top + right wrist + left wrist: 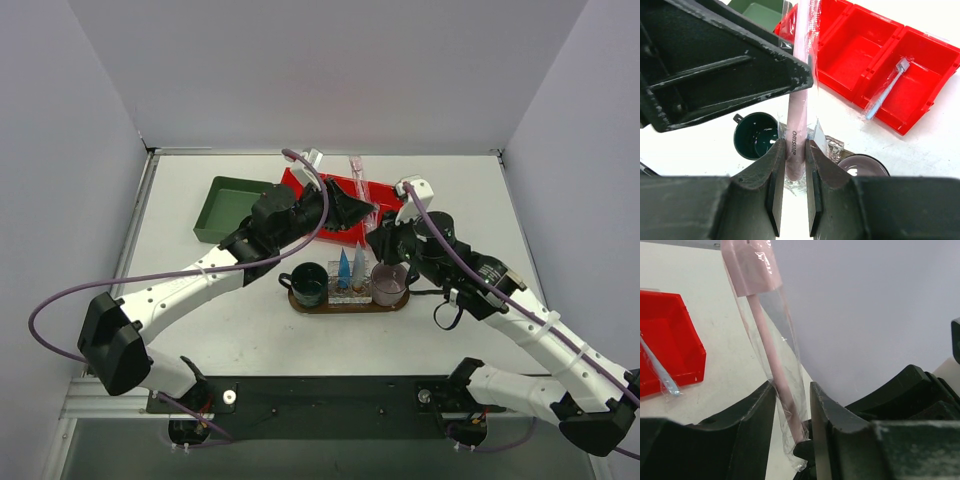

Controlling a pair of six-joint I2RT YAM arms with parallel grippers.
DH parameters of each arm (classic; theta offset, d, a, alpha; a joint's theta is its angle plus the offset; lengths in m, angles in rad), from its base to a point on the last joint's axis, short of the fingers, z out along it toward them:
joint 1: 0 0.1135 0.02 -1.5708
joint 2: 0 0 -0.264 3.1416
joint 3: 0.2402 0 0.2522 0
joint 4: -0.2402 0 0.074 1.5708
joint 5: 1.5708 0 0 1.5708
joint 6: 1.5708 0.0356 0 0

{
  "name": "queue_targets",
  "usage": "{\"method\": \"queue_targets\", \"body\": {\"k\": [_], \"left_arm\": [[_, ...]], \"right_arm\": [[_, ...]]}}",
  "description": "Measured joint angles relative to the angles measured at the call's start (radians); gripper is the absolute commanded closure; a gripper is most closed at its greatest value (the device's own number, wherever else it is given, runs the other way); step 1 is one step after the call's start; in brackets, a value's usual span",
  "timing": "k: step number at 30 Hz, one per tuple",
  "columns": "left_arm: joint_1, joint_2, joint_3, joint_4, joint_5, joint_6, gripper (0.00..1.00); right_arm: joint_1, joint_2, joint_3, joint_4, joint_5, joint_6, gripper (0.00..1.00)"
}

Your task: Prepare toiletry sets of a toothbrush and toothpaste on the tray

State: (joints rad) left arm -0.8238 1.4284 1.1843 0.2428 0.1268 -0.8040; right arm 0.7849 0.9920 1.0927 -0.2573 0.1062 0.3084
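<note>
On the oval dark wooden tray (350, 308) stood a green mug (308, 284), a translucent pink mug (388, 284) and two blue toothpaste tubes (344, 268), brushless. Above its far edge the right gripper (795, 150) pinched a wrapped pink toothbrush (796, 100); the left gripper (792, 405) flanked it, grip unclear.

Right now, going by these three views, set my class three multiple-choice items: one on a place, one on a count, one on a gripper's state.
1. The blue toothbrush lies in: A the green box; B the dark green mug; C the red bin.
2. Toothpaste tubes on the tray: A one; B two; C four.
3. The right gripper is: A shut on the pink toothbrush; B open, empty; C shut on a tube.
Key: 1 C, it rests in an end compartment; 2 B, two blue tubes show side by side; 3 A, its fingers pinch the wrapped handle.
</note>
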Motion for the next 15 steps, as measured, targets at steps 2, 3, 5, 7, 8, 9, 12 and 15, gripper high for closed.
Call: {"method": "queue_targets", "body": {"k": [2, 3, 5, 7, 8, 9, 12, 15], "left_arm": [[0.0, 0.0, -0.001, 0.002, -0.009, -0.004, 0.71], [0.0, 0.0, -0.002, 0.003, -0.011, -0.005, 0.81], [0.0, 0.0, -0.006, 0.006, -0.013, -0.01, 0.91], [-0.001, -0.002, -0.01, 0.023, -0.006, -0.021, 1.0], [-0.002, -0.003, -0.012, 0.024, -0.006, -0.022, 1.0], [-0.002, -0.005, -0.016, 0.028, -0.003, -0.024, 1.0], [-0.002, -0.012, -0.027, 0.031, 0.001, -0.023, 1.0], [0.002, -0.037, -0.047, 0.023, 0.008, 0.013, 1.0]], "right_arm": [[0.007, 0.0, 0.0, 0.003, 0.005, 0.0, 1.0], [0.012, 0.0, 0.0, 0.005, 0.008, 0.0, 1.0], [0.022, 0.0, 0.0, 0.006, 0.017, 0.0, 1.0], [0.031, 0.005, 0.0, 0.003, 0.03, 0.0, 0.97], [0.034, 0.006, 0.0, 0.002, 0.036, 0.0, 0.92], [0.038, 0.006, 0.0, 0.001, 0.04, 0.0, 0.82], [0.045, 0.006, 0.0, -0.006, 0.044, 0.004, 0.62], [0.054, 0.004, 0.005, -0.03, 0.043, 0.012, 0.45]]}}
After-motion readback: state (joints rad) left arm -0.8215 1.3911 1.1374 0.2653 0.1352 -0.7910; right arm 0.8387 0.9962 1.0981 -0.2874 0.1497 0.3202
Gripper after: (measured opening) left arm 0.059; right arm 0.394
